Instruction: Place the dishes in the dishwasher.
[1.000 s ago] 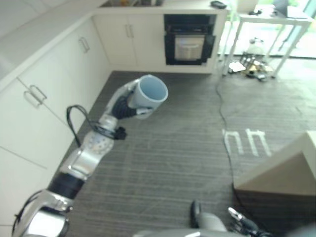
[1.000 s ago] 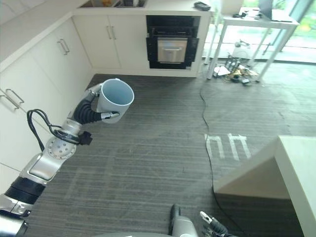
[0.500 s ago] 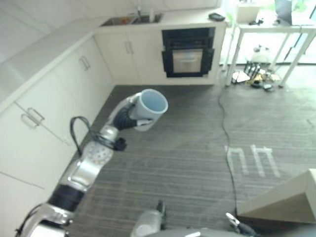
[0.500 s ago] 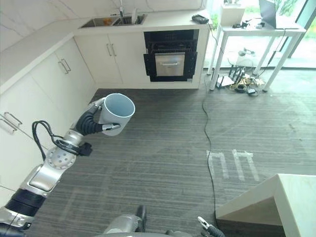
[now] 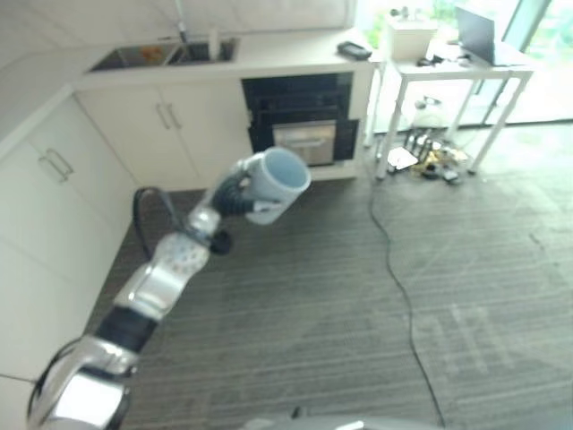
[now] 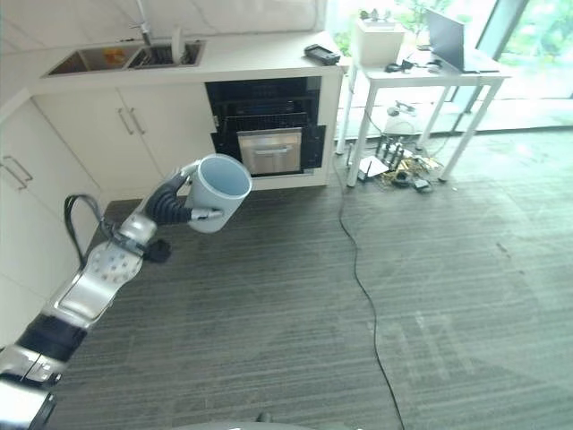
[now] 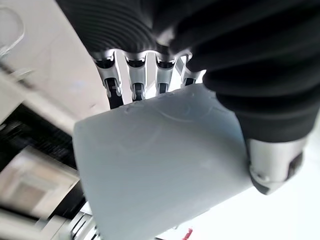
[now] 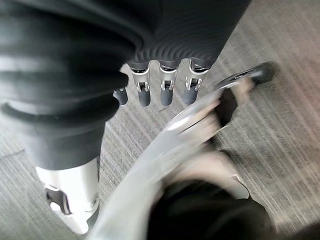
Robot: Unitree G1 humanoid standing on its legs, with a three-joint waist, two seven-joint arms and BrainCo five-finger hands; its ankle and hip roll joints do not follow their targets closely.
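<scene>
a white kitchen worktop (image 6: 233, 63) with a sink (image 6: 125, 58) runs along the far wall. the left hand (image 5: 235, 193) is raised over the grey floor (image 6: 358, 305), its fingers (image 7: 137, 85) and thumb curled round a pale blue mug (image 5: 276, 184) — tilted, mouth facing up and away. behind it stands the open dishwasher (image 6: 269, 130). further right, a white side table (image 6: 430, 76). the right hand (image 8: 160, 90) hangs low over the floor, fingers straight and relaxed.
</scene>
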